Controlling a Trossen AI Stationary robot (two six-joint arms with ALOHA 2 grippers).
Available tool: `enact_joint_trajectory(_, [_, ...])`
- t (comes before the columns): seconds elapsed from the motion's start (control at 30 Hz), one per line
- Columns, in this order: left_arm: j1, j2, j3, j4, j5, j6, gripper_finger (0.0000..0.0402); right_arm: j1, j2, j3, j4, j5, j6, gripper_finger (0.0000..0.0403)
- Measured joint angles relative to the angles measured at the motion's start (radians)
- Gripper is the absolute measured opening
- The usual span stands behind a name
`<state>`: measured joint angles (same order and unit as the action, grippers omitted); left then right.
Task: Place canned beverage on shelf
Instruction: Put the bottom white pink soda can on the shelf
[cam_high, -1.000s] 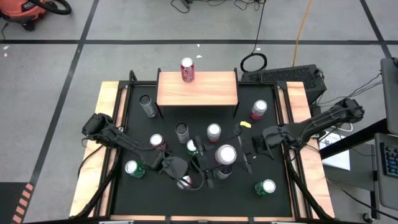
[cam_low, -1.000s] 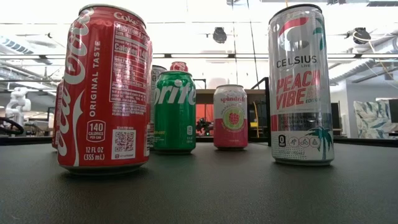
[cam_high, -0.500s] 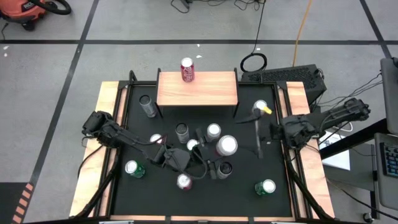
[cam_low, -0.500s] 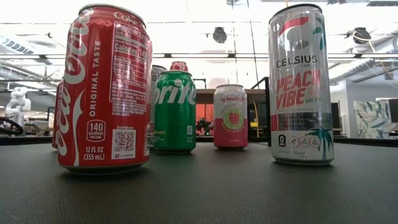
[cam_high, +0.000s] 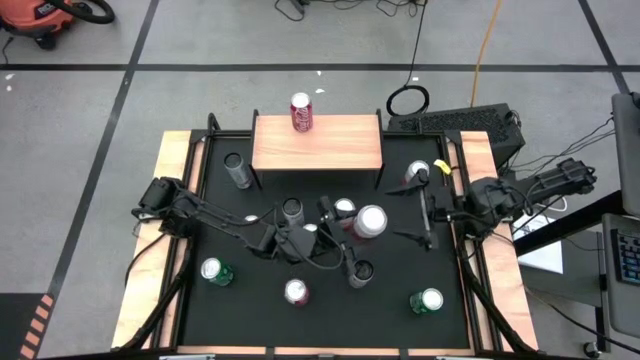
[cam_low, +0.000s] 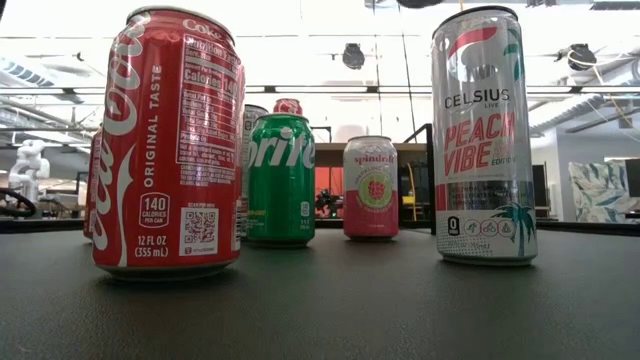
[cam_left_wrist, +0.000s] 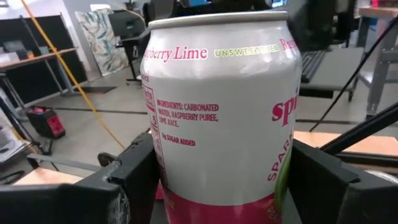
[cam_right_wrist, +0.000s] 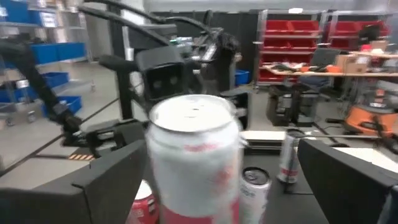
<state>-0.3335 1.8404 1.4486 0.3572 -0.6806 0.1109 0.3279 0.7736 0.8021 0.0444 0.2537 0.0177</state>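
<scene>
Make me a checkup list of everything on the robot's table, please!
Surface: black mat on a wood-edged table.
Job's things: shelf carries one red can; a white-and-pink can is held above the mat.
Clutter: about nine other cans stand on the mat.
Grippers: left gripper shut on the white-and-pink can; right gripper open, beside it.
Cables: orange cable on the floor.
Surroundings: grey floor, red vacuum.

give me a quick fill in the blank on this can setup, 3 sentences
1. The can standing on the shelf is ____ in colour.
2. The ____ gripper is shut on the Spindrift can.
3. The right gripper has its fingers ____, holding nothing.

Missing words: red; left; open
</scene>
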Motion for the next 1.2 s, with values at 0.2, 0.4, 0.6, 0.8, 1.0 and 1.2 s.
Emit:
enact_joint_trajectory(0.2, [0.007, 0.005, 0.0, 0.037, 0.018, 0.0, 0.0279, 0.001, 0.049, 0.0, 0.048, -0.022, -0.011, 0.0393])
enact_joint_trajectory(0.4, [0.009, 0.006, 0.0, 0.035, 0.019, 0.0, 0.0279, -0.001, 0.098, 0.0, 0.135, -0.022, -0.055, 0.0393])
enact_joint_trajectory(0.6, [0.01, 0.006, 0.0, 0.029, 0.021, 0.0, 0.0279, -0.001, 0.135, 0.016, 0.161, -0.025, -0.074, 0.0393])
enact_joint_trajectory(0.8, [0.012, 0.006, 0.0, 0.028, 0.022, 0.0, 0.0279, -0.001, 0.175, 0.068, 0.13, -0.051, -0.064, 0.0393])
enact_joint_trajectory(1.0, [0.012, 0.006, 0.0, 0.026, 0.022, 0.001, 0.0279, -0.001, 0.212, 0.117, 0.057, -0.048, -0.048, 0.0393])
enact_joint_trajectory(1.2, [0.012, 0.006, 0.0, 0.023, 0.022, 0.001, 0.0279, -0.001, 0.235, 0.141, 0.042, -0.047, -0.046, 0.0393])
